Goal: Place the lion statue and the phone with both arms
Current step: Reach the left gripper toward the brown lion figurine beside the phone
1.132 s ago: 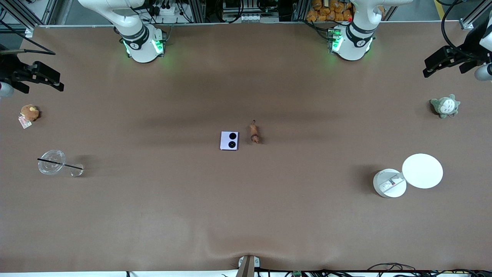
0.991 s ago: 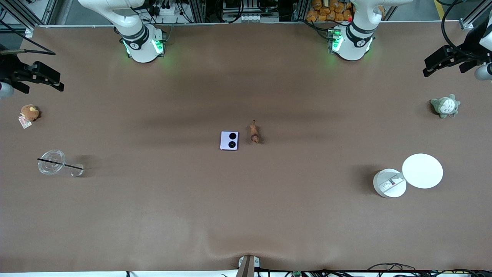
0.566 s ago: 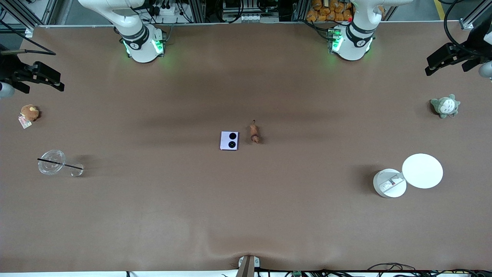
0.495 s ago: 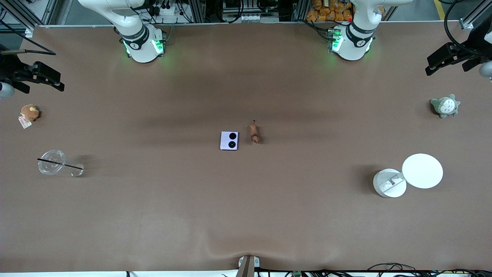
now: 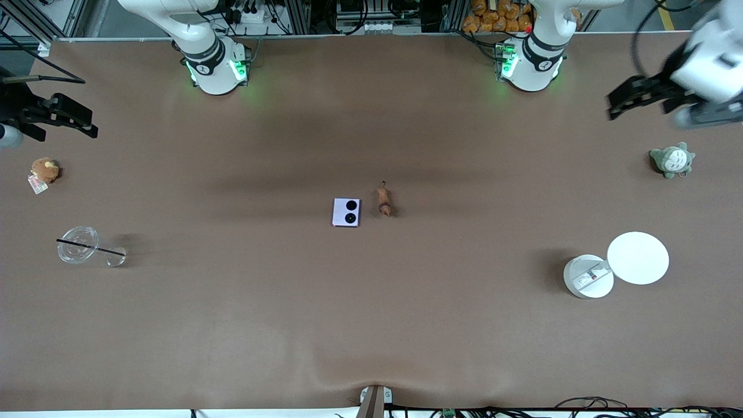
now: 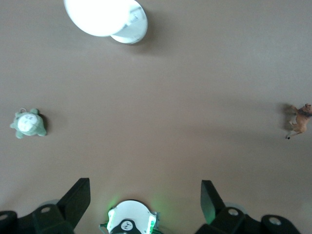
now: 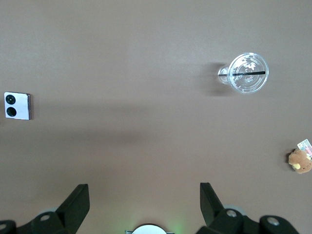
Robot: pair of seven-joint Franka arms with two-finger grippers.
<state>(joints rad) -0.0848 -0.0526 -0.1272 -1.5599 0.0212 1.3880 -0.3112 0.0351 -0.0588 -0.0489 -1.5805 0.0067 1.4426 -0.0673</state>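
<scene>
The pale lavender phone (image 5: 346, 212) lies flat at the table's middle, its two black lenses up. It also shows in the right wrist view (image 7: 17, 106). The reddish-brown lion statue (image 5: 383, 200) lies right beside it, toward the left arm's end, and shows in the left wrist view (image 6: 298, 121). My left gripper (image 5: 638, 104) is open and empty, up in the air over the left arm's end of the table; its jaws stand wide apart (image 6: 145, 197). My right gripper (image 5: 64, 130) is open and empty over the right arm's end (image 7: 145, 200).
A grey-green plush (image 5: 672, 160) and a white round container (image 5: 588, 276) with its lid (image 5: 637, 258) beside it sit at the left arm's end. A round brown plush (image 5: 43, 170) and a clear cup with a straw (image 5: 78, 245) sit at the right arm's end.
My left gripper has swung in from the table's edge toward the middle. The right arm, the phone and the lion statue have not moved.
</scene>
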